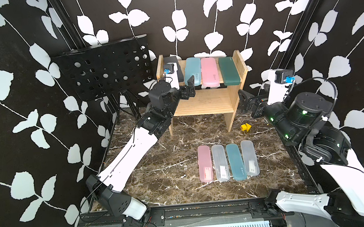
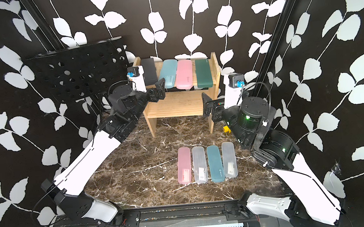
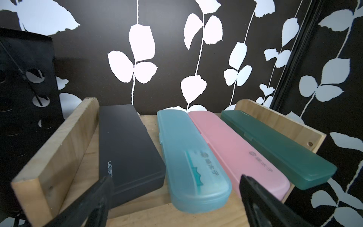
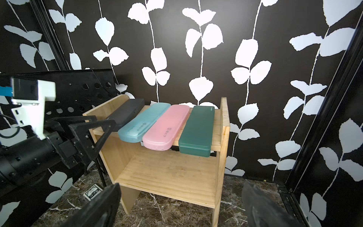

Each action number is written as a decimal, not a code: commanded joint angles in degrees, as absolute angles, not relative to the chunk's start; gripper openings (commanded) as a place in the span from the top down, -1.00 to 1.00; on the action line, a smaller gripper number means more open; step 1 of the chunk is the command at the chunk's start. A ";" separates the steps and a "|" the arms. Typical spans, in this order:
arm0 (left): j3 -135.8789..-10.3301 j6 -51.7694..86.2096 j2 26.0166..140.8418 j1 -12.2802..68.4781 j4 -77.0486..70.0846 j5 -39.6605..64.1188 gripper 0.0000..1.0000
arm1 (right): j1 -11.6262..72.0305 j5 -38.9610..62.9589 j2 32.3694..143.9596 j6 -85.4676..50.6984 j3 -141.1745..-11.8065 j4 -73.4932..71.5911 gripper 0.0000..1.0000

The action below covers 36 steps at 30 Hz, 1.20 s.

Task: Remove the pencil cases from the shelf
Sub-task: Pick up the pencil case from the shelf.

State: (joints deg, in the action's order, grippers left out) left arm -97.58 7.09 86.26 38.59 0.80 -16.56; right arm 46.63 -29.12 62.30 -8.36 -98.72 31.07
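Left wrist: pencil cases (image 3: 186,157) on shelf (image 3: 59,141)

1. Light wooden two-tier shelf (image 1: 200,101), upright at the back.
2. Flat on its upper tier, side by side: black case (image 3: 125,145), light-blue case (image 3: 188,161), pink case (image 3: 235,155), dark green case (image 3: 275,145).
3. Flat on the marble tabletop (image 1: 158,165) in front, in a close row: second pink case (image 1: 204,163), frosted case (image 1: 220,162), teal case (image 1: 236,162), second frosted case (image 1: 250,158).
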 commanded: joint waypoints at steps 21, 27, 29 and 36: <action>-112.37 2.18 95.49 38.67 11.08 -31.15 -0.98 | 34.77 -13.71 63.74 -15.64 -97.47 34.34 -0.99; -114.16 5.65 96.18 36.85 16.54 -32.93 -0.97 | 34.06 -13.18 63.28 -16.23 -97.21 34.89 -0.99; -113.94 7.44 96.01 36.06 17.93 -32.54 -0.95 | 33.96 -13.15 63.11 -16.34 -97.18 35.05 -0.99; -113.55 8.86 95.68 34.85 19.83 -30.93 -0.77 | 33.72 -13.07 62.84 -16.82 -97.14 34.82 -0.99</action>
State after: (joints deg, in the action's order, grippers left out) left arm -112.49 7.92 96.49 35.79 16.71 -30.63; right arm 34.06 -13.50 63.75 -16.14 -97.89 35.51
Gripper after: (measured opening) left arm 0.892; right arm 0.995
